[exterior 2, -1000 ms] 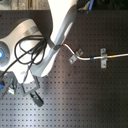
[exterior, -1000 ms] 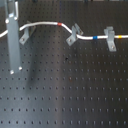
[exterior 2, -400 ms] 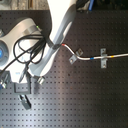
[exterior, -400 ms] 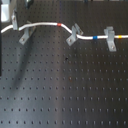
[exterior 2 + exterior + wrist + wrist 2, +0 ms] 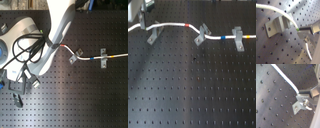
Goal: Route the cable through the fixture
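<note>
Spanning the perforated black surface, the cable runs over the forked clip, the middle clip and the T-shaped clip in the first exterior view. The gripper pinches the cable partway along, narrowly beside the fixture. Risk: the thin cord slips from the grip or rides past the hook.
</note>
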